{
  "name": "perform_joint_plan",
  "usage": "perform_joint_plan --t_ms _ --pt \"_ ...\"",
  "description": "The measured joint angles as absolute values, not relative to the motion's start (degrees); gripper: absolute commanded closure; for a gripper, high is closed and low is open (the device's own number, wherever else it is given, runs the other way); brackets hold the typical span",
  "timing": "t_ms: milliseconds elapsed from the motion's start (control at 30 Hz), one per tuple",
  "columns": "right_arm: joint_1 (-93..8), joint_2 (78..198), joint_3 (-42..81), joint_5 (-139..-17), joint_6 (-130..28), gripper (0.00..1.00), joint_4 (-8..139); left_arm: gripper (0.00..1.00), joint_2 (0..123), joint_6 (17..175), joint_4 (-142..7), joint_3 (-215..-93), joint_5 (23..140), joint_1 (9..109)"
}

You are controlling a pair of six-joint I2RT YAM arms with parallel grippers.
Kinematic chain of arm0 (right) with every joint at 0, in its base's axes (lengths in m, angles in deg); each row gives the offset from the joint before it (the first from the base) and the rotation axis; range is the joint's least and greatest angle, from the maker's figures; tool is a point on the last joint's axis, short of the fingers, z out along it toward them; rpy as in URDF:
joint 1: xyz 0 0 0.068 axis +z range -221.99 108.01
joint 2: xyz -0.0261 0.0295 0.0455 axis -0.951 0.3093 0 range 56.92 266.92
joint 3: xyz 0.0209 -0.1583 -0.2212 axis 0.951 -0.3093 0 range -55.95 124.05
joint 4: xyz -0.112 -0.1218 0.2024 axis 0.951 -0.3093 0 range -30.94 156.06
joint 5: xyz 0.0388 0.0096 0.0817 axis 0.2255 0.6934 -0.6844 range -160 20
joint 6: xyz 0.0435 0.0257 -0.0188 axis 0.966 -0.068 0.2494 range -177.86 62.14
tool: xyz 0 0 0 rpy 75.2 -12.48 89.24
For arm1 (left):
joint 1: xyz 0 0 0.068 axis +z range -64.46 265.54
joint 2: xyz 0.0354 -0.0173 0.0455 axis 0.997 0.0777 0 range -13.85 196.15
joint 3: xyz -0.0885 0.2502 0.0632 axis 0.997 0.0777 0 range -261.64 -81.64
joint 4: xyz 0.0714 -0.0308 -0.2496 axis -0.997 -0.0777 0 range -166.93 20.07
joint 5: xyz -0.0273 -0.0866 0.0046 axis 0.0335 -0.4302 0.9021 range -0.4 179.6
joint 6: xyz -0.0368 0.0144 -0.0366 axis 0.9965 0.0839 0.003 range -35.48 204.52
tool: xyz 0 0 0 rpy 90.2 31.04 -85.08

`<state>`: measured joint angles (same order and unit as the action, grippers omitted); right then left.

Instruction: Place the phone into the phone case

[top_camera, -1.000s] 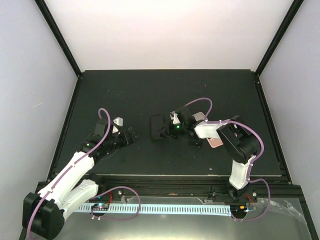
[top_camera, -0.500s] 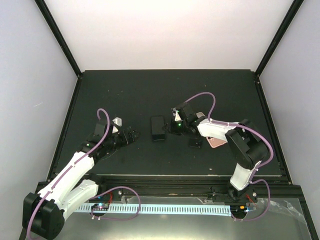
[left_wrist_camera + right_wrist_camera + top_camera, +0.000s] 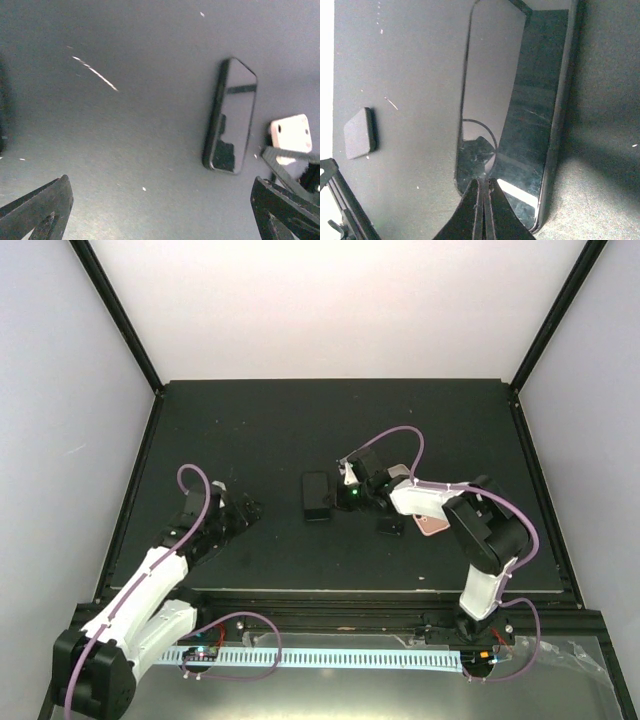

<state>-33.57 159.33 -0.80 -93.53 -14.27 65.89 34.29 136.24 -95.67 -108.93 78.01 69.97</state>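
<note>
**Right claw now clenched at the phone, left arm pulled back**

Since a second ago my left arm has drawn back toward its own side. The right claw, half spread then, has closed up.

From above: the phone [image 3: 317,496] lies flat on the worktop [image 3: 250,430], its long axis running from the near edge toward the far edge. The right claw [image 3: 340,495] sits just beside the phone's right long side. The left claw [image 3: 248,510] is well apart on the other side, so the right arm is plainly the nearer one. The pink case [image 3: 432,525] lies further right, partly under the right arm, with a small dark square [image 3: 390,527] between it and the phone. I judge the phone has to travel rightward, past the claw, to reach the case.

Left wrist: the left claw [image 3: 161,185] is spread wide with nothing between its fingers. The phone [image 3: 231,120] lies ahead and to the right, its glossy screen facing up.

Right wrist: the right claw [image 3: 482,182] is clenched on nothing, its tips together over the near end of the phone [image 3: 515,100], which stretches away up the frame. I cannot tell whether they touch the glass. This view shows the screen's reflections and the dark square [image 3: 360,132] off to the left, but not the case. Only the overhead and left wrist views show that.
</note>
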Motion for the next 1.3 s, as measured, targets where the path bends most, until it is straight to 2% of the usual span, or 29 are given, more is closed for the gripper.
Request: perform_joint_plan --t_ms 200,533,767,967,1167,1300 --pt "-33.33 162.06 -0.82 -93.44 -14.51 0.98 66.11 0.01 34.09 138.56 -96.28 -107.6 83.12 75.24" --pt "-33.33 162.72 -1.37 -92.11 -16.52 0.85 65.63 0.01 31.51 144.73 -101.07 -107.43 93.92 86.12" --pt "-33.33 159.66 -2.79 -91.39 -17.64 0.61 64.45 0.01 32.06 147.59 -104.63 -107.43 95.86 97.1" --pt "-33.33 153.19 -4.95 -90.49 -18.16 0.38 62.92 0.01 37.48 147.0 -101.9 -107.4 95.86 104.46" --pt "-33.33 147.72 -7.29 -89.86 -18.49 0.02 62.57 0.01 44.24 145.29 -98.29 -107.4 96.08 107.37" --pt "-33.33 145.14 -8.64 -89.53 -18.62 0.0 62.02 0.01 47.23 143.48 -94.77 -107.4 96.02 108.85"
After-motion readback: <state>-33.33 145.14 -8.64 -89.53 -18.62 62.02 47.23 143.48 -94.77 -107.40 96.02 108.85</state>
